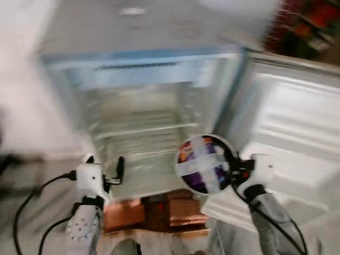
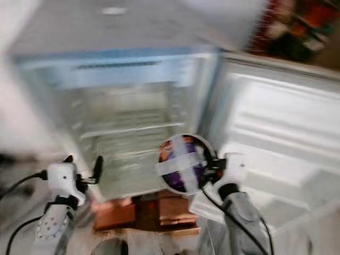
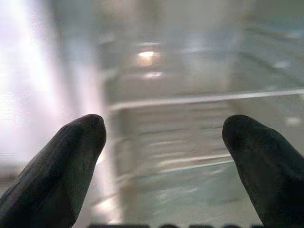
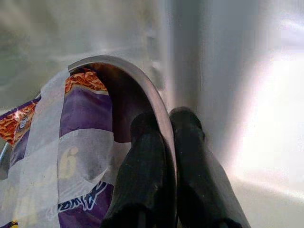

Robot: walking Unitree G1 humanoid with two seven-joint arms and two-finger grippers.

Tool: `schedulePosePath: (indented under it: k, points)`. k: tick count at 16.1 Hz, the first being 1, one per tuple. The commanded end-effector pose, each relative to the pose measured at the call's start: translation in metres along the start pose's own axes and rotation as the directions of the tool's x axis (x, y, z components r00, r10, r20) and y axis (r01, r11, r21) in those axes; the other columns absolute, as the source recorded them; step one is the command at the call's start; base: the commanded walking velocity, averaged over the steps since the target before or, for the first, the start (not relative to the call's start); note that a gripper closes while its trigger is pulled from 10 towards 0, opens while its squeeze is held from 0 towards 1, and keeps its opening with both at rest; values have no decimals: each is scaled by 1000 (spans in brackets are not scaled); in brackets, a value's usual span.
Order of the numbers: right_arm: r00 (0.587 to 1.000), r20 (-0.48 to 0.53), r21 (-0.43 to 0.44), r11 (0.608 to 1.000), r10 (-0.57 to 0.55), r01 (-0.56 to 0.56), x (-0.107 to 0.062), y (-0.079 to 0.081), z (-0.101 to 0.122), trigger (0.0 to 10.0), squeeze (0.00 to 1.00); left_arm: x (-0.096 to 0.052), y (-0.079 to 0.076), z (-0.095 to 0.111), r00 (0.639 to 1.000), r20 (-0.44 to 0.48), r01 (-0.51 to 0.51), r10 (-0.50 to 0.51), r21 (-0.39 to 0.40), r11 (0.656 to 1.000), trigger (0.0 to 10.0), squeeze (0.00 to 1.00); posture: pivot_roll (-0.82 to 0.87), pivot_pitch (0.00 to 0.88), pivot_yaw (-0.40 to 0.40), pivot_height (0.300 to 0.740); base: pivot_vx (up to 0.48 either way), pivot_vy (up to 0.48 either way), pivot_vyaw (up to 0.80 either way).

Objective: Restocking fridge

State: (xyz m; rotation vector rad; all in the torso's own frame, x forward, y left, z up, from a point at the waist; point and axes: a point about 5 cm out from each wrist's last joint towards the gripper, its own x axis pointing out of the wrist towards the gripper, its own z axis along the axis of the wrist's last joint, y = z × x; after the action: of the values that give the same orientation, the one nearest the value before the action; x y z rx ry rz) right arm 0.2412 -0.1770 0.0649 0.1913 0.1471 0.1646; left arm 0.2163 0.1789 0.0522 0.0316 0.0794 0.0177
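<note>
Fridge point(image 1: 143, 106) open | right gripper point(image 4: 164, 126) pinches bowl point(image 1: 204, 163) rim | left gripper point(image 3: 164, 135) raised, fingers apart

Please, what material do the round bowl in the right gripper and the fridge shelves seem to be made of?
Bowl: probably thin metal with a printed purple packet taped in; the right gripper pinches its thin rim. Fridge shelves: likely clear glass or plastic, since they look see-through and glossy, though blurred.

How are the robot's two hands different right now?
The right gripper is pinched shut on the rim of a metal bowl; the left gripper is open and holds nothing. The right one is beside the fridge door; the left one faces the shelves. Both have black fingers.
</note>
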Motion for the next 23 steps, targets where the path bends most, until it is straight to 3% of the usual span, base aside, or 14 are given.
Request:
schedulePosePath:
  k: [1,7,17,23]
  points:
    - [998,48,10,999,43,-43,8,9,10,10000,0,-1,3,-2,1000,-19,-19,19,6,1000,10000,0,112,55,-69,740,0,0,681]
    - [999,33,8,999,44,-44,10,8,8,10000,0,1,4,-3,999,-38,-26,26,-5,1000,10000,0,116,55,-65,740,0,0,178]
    - [999,29,7,1000,29,-29,12,7,7,10000,0,2,3,-2,999,-42,-10,10,8,1000,10000,0,115,62,-62,740,0,441,0]
    - [1000,27,28,1000,4,-4,13,5,7,10000,0,3,2,0,999,-27,34,-34,14,999,10000,0,113,63,-62,740,0,0,0]
